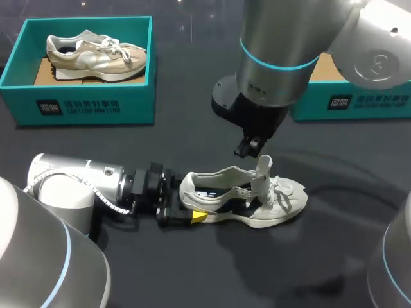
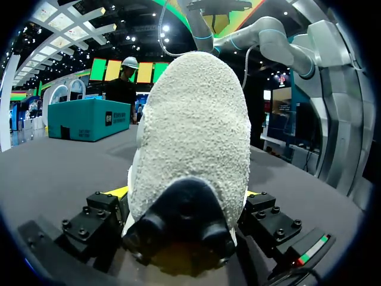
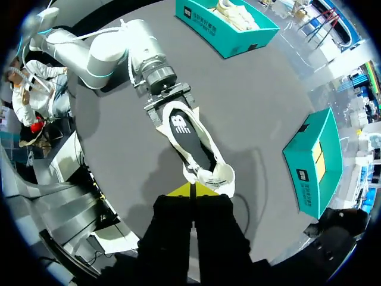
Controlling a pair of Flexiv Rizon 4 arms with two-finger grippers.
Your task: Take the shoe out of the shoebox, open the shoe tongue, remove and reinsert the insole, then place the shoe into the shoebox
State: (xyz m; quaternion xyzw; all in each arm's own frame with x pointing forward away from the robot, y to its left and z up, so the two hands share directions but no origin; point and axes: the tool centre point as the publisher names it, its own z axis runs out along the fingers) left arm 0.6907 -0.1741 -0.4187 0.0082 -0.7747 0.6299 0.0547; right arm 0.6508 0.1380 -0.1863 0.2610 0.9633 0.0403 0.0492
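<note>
Clamping the shoe (image 1: 257, 200) at the heel with the left gripper (image 1: 183, 206), fingers tight on both sides. Holding the right gripper (image 1: 255, 151) just above the upright tongue, tips closed. Resting sole-down on the tabletop (image 1: 192, 269), well apart from the shoebox (image 1: 359, 102).

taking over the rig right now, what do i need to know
Left gripper: shut on the shoe at its heel; the shoe stands on the table.
Right gripper: shut and empty, just above the upright tongue.
Insole: in the shoe.
Done: shoe out, tongue lifted.
Left: pull the insole, refit it, box the shoe.
Right shoebox looks empty; left shoebox holds a second shoe.
</note>
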